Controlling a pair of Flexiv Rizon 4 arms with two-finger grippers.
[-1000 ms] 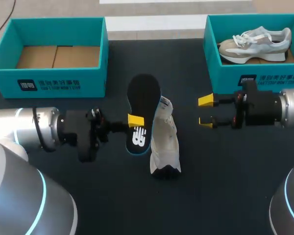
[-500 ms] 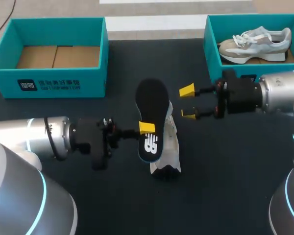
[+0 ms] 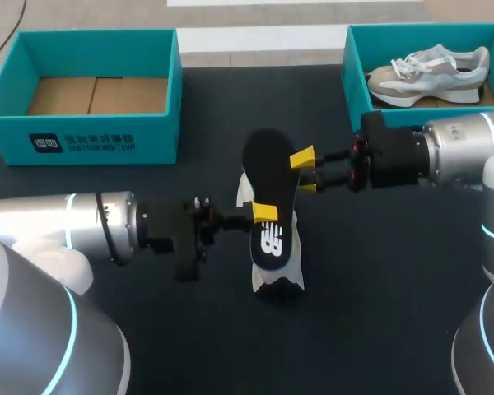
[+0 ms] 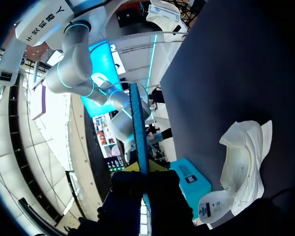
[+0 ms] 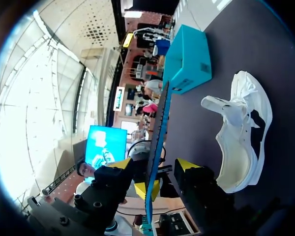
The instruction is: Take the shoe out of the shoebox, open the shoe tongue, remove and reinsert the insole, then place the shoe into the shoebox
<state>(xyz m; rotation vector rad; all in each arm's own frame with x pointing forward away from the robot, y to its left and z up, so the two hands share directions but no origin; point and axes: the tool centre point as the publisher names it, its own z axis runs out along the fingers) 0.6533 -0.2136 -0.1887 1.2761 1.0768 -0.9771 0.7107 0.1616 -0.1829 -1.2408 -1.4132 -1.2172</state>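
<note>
1. Left claw comes in from 9 o'clock and is pinching the black insole near its logo end. A yellow tip is pressed on the top face.
2. From the left wrist, the insole stands edge-on, a thin blue-edged line rising straight out of the left claw, fingers tight on both faces.
3. Right claw reaches in from 3 o'clock with its fingers spread. The insole's long edge sits at its 9 o'clock, just inside the yellow tips.
4. The right wrist view confirms it: the insole runs edge-on between the fingers of the right claw, which are apart, not clamped.
5. The white shoe lies on the dark counter under the insole, poking out at its 5 o'clock, with neither claw on it. Both wrist views show it, and, off to one side of the fingers.
6. The left shoebox sits at 10 o'clock. The right shoebox is at 2 o'clock, with a second shoe inside.
</note>
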